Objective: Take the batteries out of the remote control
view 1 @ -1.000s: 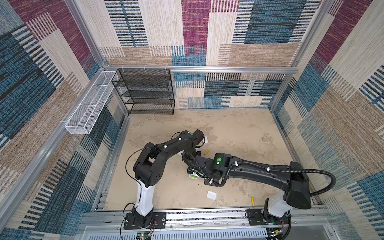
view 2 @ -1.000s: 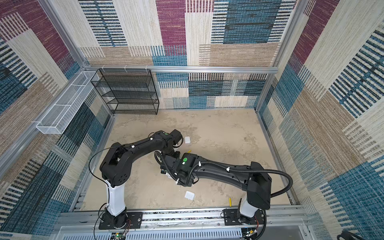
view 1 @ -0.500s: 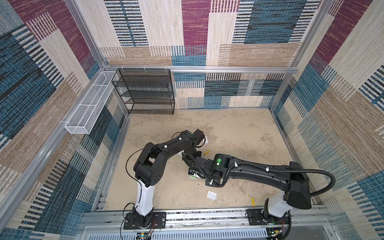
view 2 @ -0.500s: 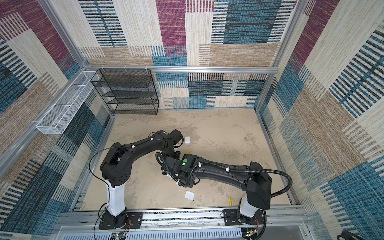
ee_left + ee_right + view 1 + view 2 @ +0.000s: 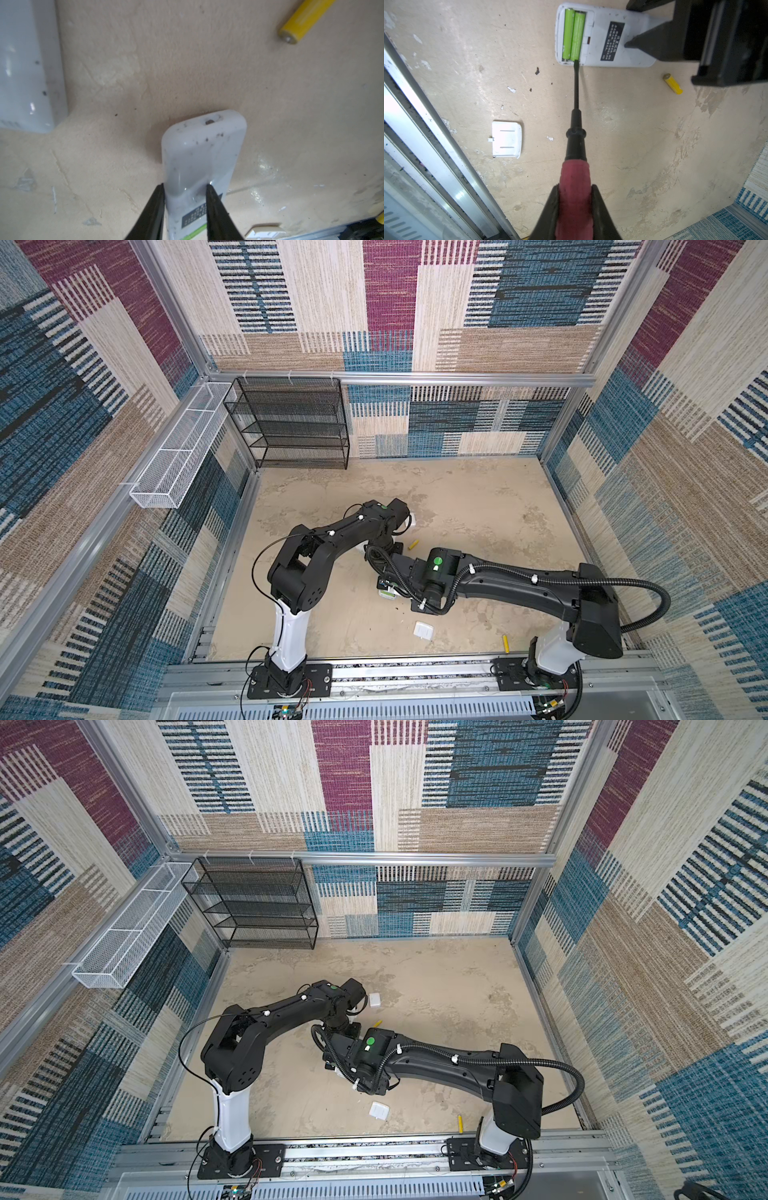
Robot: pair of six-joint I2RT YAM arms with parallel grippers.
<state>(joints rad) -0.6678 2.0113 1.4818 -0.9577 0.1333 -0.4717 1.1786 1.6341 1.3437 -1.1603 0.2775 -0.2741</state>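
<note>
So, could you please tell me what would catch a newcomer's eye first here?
The two green batteries in the open white remote, mid-floor. The right gripper holds a red-handled screwdriver, tip at their end, while the left gripper pins the remote. A yellow battery lies nearby.

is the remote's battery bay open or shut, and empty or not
Open, not empty: the remote has no cover on, and two green batteries sit in its bay.

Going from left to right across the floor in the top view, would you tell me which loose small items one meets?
White cover by the left arm, yellow battery just right of it, second white cover near the front, then another yellow battery by the front rail.
</note>
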